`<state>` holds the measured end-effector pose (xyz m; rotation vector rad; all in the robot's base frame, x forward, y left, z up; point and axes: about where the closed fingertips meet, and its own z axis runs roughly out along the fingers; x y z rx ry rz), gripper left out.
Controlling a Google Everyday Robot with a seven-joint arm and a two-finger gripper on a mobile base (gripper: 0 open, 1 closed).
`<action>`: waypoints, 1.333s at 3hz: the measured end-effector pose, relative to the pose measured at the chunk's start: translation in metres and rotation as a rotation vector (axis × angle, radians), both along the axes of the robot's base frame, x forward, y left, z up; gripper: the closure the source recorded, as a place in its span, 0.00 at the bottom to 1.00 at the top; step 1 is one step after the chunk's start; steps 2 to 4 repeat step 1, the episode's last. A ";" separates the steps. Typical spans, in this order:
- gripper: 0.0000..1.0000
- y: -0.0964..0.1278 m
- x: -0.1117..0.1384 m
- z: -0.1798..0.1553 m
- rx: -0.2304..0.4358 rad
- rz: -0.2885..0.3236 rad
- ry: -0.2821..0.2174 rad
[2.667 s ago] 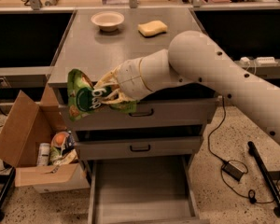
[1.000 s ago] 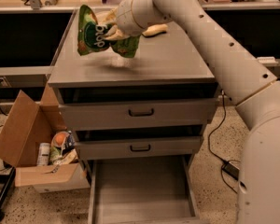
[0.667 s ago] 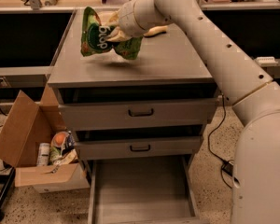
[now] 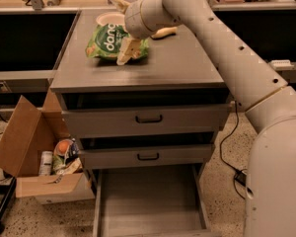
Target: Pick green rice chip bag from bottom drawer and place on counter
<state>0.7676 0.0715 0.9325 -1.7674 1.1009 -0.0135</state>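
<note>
The green rice chip bag [image 4: 111,43] lies flat on the counter [image 4: 177,63], near its back left, with its white "dang" lettering facing up. My gripper [image 4: 124,27] is right above the bag's right end, wrist pointing left. Its fingers are spread open: one fingertip [image 4: 127,51] rests over the bag's right edge, the other [image 4: 119,4] points up behind it. The bag no longer looks clamped. The bottom drawer [image 4: 148,201] is pulled out below, a shallow grey tray with nothing showing in it.
A white bowl [image 4: 107,18] stands just behind the bag. A yellow sponge [image 4: 164,32] peeks out behind my arm. Two shut grey drawers with black handles [image 4: 149,118] sit above the open one. An open cardboard box [image 4: 34,157] with packets stands on the floor at left.
The bag, held upright above the counter before, now lies flat on the counter. My gripper has moved up and its fingers have spread open.
</note>
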 end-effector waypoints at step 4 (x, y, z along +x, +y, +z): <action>0.00 0.000 0.000 0.000 0.000 0.000 0.000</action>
